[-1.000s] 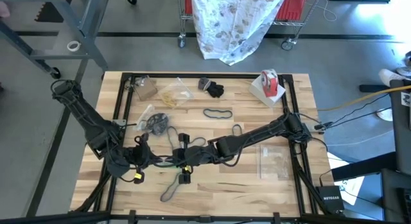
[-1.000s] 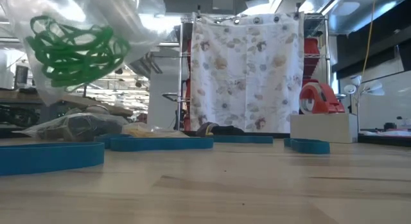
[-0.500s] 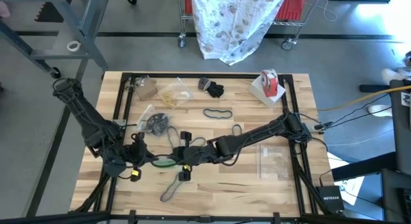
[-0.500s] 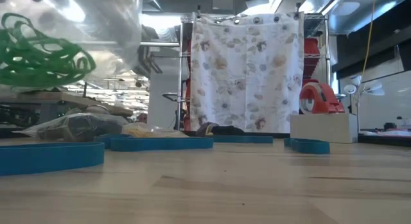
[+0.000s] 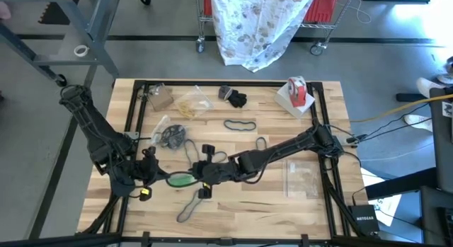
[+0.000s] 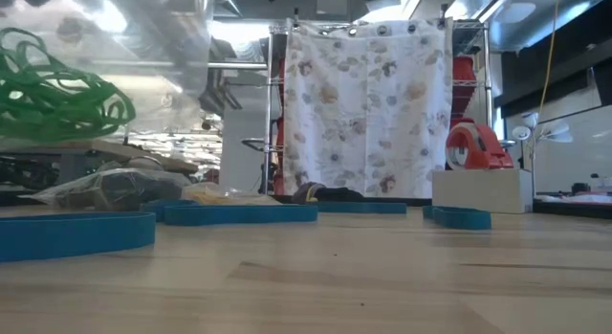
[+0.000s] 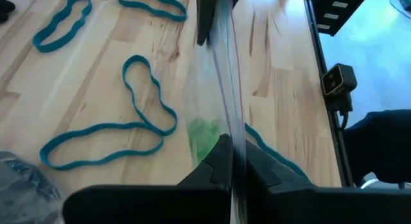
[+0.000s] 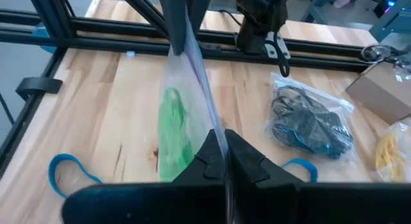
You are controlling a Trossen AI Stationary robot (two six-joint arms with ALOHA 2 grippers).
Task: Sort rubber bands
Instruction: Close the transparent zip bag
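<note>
A clear plastic bag (image 5: 180,179) holding green rubber bands (image 8: 172,131) hangs between my two grippers over the table's near middle. My left gripper (image 5: 153,173) is shut on one end of it, and my right gripper (image 5: 202,177) is shut on the other. In the low view the green bands (image 6: 57,85) hang at upper left, above the table. Loose teal rubber bands (image 7: 109,131) lie flat on the wood, one at the far middle (image 5: 241,124) and one near the front edge (image 5: 190,207). My left gripper (image 7: 232,161) pinches the bag's top edge (image 7: 226,121) at one end between its two fingers, slanting down from the table's left. The bag is clear of the table and hangs below that edge. The edge runs straight to the other gripper. My right gripper (image 8: 223,153) pinches the other end of the same top edge (image 8: 204,102) between its two fingers, slanting down from the table's right. The edge stretches straight between the two holds. The green bands sag in the bag below it.
A bag of black bands (image 5: 172,136) lies just beyond the held bag. A bag of tan bands (image 5: 192,104), a brown packet (image 5: 159,97) and a dark clump (image 5: 233,98) lie at the far edge. A red-and-white tape roll (image 5: 297,91) stands far right. An empty clear bag (image 5: 303,177) lies at the right.
My left gripper has gone a little toward the table's left edge. The bag has drawn out between the two grippers and tipped flatter, so the green bands show more from above. In the low view they have shifted left.
</note>
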